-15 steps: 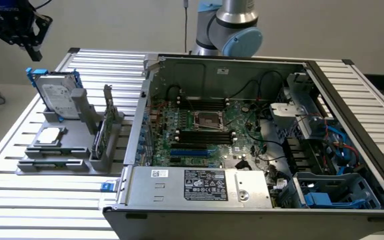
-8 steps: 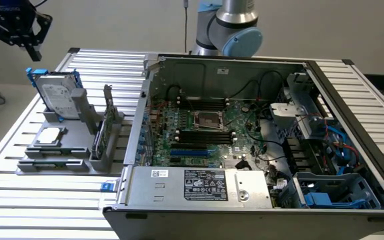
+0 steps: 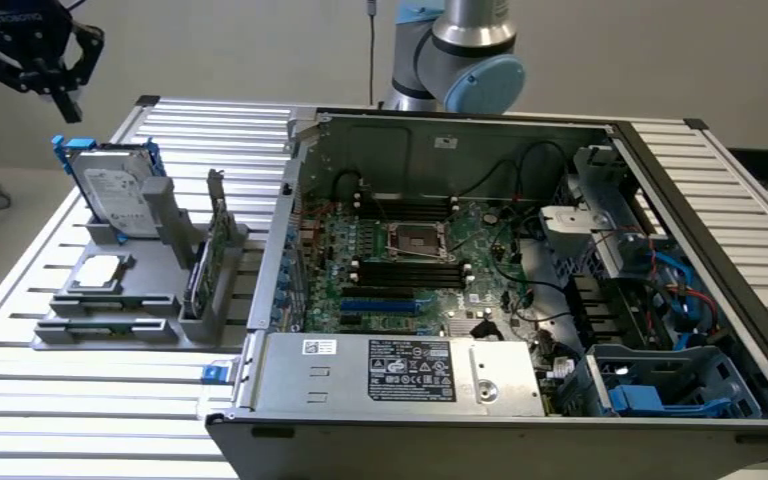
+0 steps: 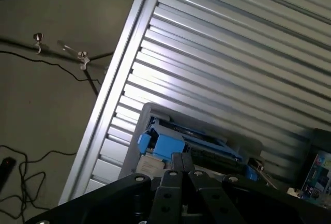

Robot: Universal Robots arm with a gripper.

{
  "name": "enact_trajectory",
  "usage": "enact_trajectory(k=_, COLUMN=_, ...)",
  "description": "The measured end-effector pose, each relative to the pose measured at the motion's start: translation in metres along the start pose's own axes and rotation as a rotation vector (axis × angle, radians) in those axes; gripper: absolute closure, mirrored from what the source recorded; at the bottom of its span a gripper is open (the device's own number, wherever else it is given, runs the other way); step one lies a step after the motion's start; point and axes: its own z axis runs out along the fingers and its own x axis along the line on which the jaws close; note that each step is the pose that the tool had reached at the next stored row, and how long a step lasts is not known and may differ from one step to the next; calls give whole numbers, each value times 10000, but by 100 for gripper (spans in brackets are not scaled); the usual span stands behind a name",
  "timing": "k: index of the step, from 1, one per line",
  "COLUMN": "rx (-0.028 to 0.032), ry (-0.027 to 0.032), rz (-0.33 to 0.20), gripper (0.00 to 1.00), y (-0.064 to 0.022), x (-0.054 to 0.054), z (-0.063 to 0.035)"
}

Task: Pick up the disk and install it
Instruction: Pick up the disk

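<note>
The disk [image 3: 113, 192], a silver-grey hard drive with a white label and blue rails, leans upright in a grey holder [image 3: 117, 300] on the exterior view's left. My gripper [image 3: 67, 103] hangs above it near the top left corner of that view, apart from the disk, fingers shut with nothing between them. In the wrist view the shut fingers [image 4: 182, 168] point down at the disk's blue-railed top edge [image 4: 168, 144].
An open computer case [image 3: 518, 270] with motherboard, cables and blue drive bays fills the centre and right. The grey holder also carries a small square chip [image 3: 101, 270] and an upright card [image 3: 211, 260]. The slatted metal table [image 3: 77, 400] ends at an edge with floor cables beyond.
</note>
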Motion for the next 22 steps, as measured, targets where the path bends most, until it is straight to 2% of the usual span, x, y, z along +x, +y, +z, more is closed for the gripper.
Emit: enact_trajectory(k=22, rx=-24, ry=82, rz=-3994, gripper=89, y=0, x=0, z=0)
